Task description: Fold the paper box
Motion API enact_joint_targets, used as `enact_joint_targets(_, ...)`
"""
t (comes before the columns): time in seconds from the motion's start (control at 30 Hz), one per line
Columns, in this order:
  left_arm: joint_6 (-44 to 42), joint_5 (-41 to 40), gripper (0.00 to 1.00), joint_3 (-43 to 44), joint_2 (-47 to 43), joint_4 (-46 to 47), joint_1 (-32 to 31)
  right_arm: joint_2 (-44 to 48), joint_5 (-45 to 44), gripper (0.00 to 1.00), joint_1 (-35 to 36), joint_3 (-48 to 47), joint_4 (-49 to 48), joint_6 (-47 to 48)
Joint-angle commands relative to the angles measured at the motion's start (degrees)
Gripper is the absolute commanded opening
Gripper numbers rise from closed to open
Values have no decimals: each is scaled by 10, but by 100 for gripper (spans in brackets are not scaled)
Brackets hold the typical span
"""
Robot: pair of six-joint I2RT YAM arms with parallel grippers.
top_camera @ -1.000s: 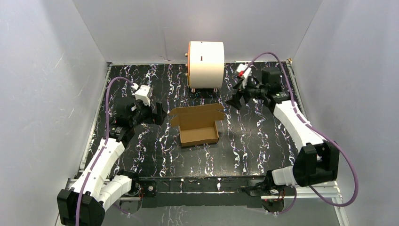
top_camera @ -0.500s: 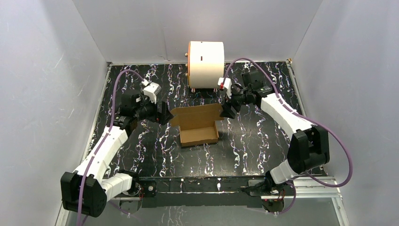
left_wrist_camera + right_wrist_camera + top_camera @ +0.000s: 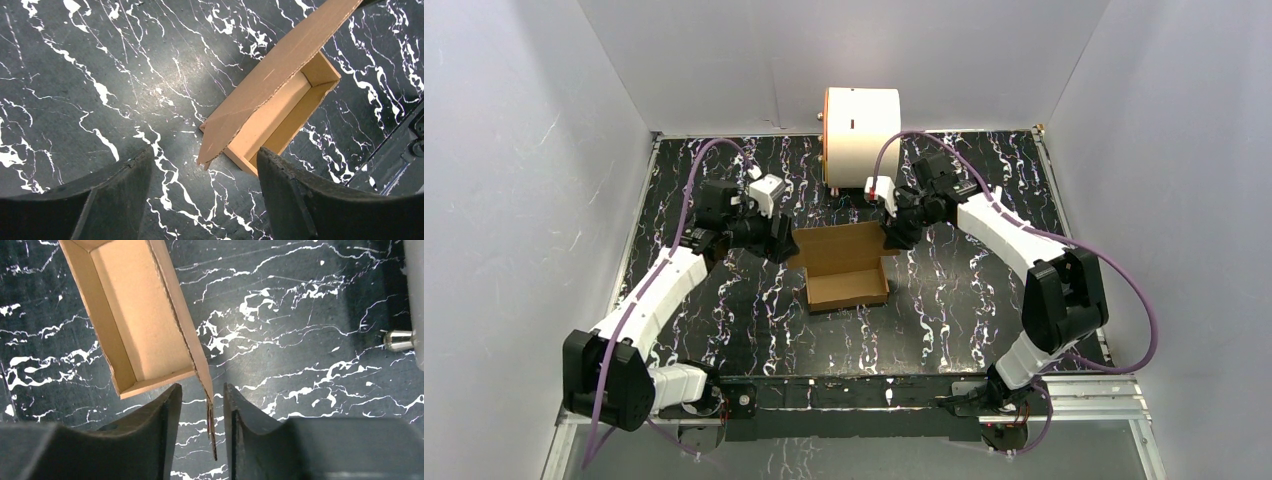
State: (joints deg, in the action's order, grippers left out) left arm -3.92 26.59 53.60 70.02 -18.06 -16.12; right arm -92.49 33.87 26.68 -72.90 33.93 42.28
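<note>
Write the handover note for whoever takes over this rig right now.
Left gripper: open, jaws wide, at the left corner of the rear flap; no contact seen.
Right gripper: open but narrow, jaws either side of the flap's right edge, not yet pinching.
Paper box: middle of the table, tray walls up, flap raised and open.
Done: tray formed.
Left: grip the flap, fold it over, close the box.

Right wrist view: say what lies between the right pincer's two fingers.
In the right wrist view, the paper box's raised flap edge runs between the right pincer's fingers.
</note>
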Motion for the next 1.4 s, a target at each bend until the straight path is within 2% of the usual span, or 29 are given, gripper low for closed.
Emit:
enact_joint_targets(0.0,-19,14,69,28,8,-33,-18,4,-22,42,4,-12,22,0)
enact_joint_targets(0.3,-21,-14,47,47,36,-49,-52,30,-30,22,11,9,10,-18)
enact_joint_targets(0.4,-15,-24,36,49,47,-50,-61,34,-32,18,15,15,7,-25)
enact_joint_targets(0.47,-12,-30,29,51,52,-52,-67,38,-33,10,19,19,2,-31)
enact_joint_targets(0.57,-7,-45,19,52,57,-57,-75,43,-36,4,26,29,-8,-42)
enact_joint_targets(0.63,-2,-56,16,51,58,-60,-81,45,-39,0,28,35,-14,-52)
enact_joint_targets(0.83,35,-102,8,47,57,-61,-93,55,-85,0,36,51,-47,-117)
enact_joint_targets(0.97,96,-136,0,48,57,-46,-99,72,-128,0,53,64,-86,-181)
enact_joint_targets(1.13,164,-166,0,48,60,-17,-112,82,-196,0,86,67,-114,-262)
enact_joint_targets(1.37,252,-225,0,53,67,40,-113,95,-347,0,134,61,-163,-443)
